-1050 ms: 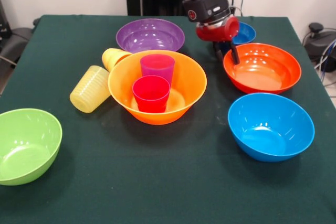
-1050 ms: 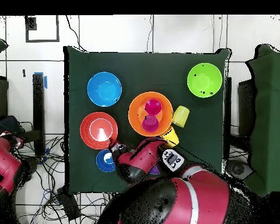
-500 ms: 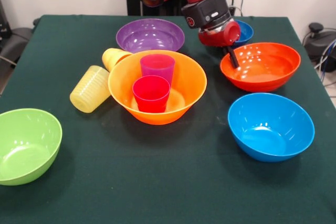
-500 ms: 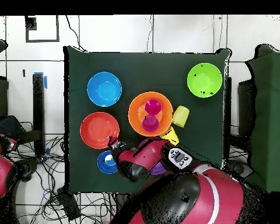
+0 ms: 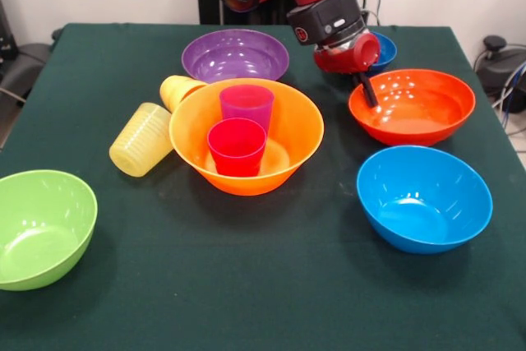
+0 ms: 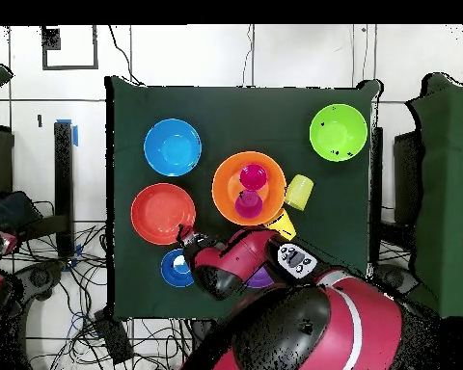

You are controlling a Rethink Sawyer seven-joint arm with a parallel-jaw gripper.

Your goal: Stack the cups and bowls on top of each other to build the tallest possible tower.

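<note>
1. Gripper point(image 5: 366, 88) at near rim of red-orange bowl point(image 5: 415, 108); one dark finger seen, jaws closed on the rim.
2. Red-pink cup point(image 5: 237, 147) and purple cup point(image 5: 246, 104) upright inside orange-yellow bowl point(image 5: 283, 158).
3. Purple bowl point(image 5: 235, 55) clear from front, mostly hidden under arm overhead.

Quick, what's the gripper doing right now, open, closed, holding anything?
Gripper: at the near rim of the red-orange bowl, apparently gripping it; it is closed on the rim.
</note>
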